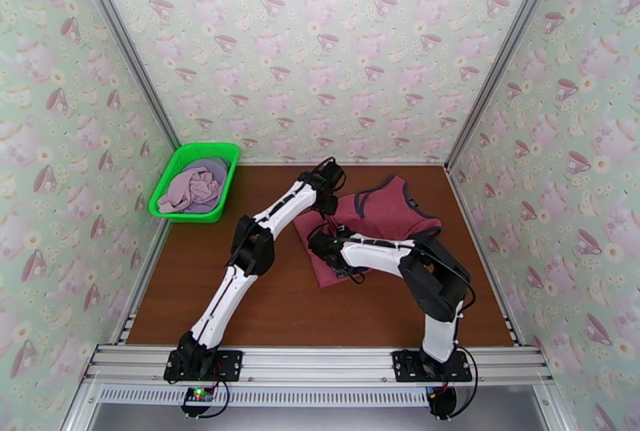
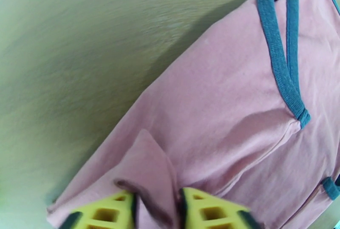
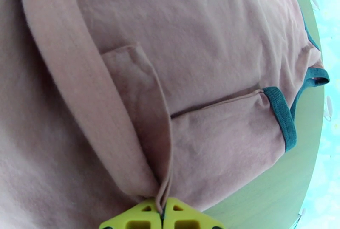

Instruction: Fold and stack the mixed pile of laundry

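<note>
Left end effector (image 2: 156, 206) parted, right end effector (image 3: 162, 213) pinched shut

Top camera: looking down from behind, far off, taking in the whole table (image 1: 288, 305).
Wrist cameras: both looking close down onto the red top (image 2: 221, 111), sharing it.
</note>
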{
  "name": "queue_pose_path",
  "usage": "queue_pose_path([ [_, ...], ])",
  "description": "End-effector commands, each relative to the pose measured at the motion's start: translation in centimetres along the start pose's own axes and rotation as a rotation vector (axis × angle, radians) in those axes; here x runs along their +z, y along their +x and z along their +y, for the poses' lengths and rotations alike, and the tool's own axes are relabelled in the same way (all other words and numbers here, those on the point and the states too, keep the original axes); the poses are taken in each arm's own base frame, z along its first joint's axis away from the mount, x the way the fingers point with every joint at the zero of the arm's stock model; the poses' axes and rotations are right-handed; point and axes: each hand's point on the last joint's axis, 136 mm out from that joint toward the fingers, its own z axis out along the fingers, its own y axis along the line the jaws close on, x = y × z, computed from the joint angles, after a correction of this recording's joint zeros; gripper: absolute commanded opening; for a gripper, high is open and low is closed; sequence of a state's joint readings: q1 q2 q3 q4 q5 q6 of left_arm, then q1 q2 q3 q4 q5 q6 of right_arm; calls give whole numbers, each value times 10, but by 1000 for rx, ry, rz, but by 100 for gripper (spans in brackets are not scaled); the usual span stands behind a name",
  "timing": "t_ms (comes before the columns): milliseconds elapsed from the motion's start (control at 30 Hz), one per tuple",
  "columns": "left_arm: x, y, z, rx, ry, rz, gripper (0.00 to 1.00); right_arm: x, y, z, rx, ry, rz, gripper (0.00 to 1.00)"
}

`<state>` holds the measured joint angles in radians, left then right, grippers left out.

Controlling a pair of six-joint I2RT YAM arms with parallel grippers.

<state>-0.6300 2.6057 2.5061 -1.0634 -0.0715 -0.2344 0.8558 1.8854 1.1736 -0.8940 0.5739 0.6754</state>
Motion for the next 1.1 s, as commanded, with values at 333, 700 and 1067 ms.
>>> queue_pose_path([
  [333,-57,-39,-13,59,27,-181,96,-28,-10,-73,97,197,-48,62],
  [700,-140,8,62,-38,-165,-224,53,-71,-7,-42,149,-142,-103,48],
  [1067,-34,64,50,-129,17,-18,10,-87,0,124,97,-669,-42,0],
])
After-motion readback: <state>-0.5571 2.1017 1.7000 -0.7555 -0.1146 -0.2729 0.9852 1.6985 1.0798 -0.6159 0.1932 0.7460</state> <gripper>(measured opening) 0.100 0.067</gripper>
